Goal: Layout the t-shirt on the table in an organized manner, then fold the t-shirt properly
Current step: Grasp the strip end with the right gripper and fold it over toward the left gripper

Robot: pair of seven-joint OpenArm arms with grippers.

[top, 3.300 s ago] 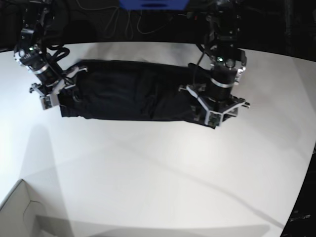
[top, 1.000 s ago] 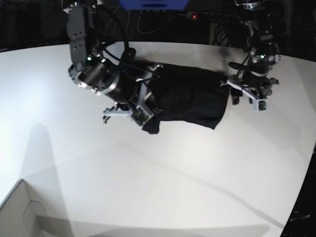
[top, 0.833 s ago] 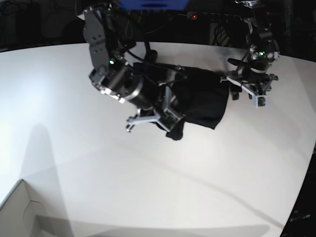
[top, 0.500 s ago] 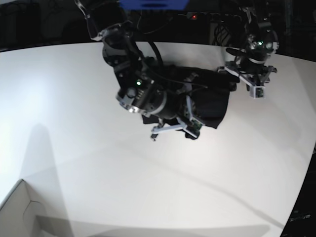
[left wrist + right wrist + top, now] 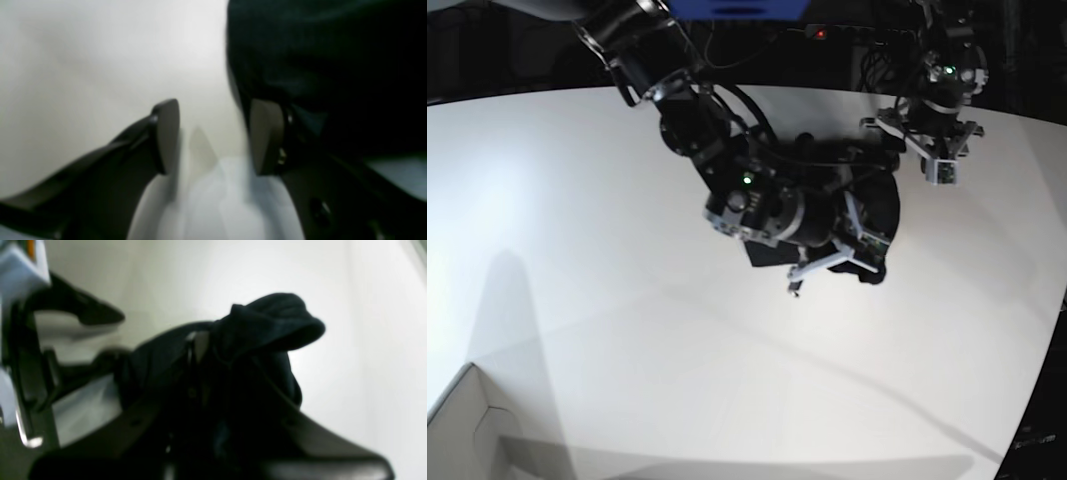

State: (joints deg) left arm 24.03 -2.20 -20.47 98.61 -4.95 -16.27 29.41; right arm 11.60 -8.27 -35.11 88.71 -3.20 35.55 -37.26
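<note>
White table carries the black t-shirt near its far edge. Right gripper pinches a limp, thin fold; left gripper hangs parted, empty. Best grasped at hems.

No readable text, labels, brands, numbers or signs in any view; wrist views too blurred to show any.
</note>
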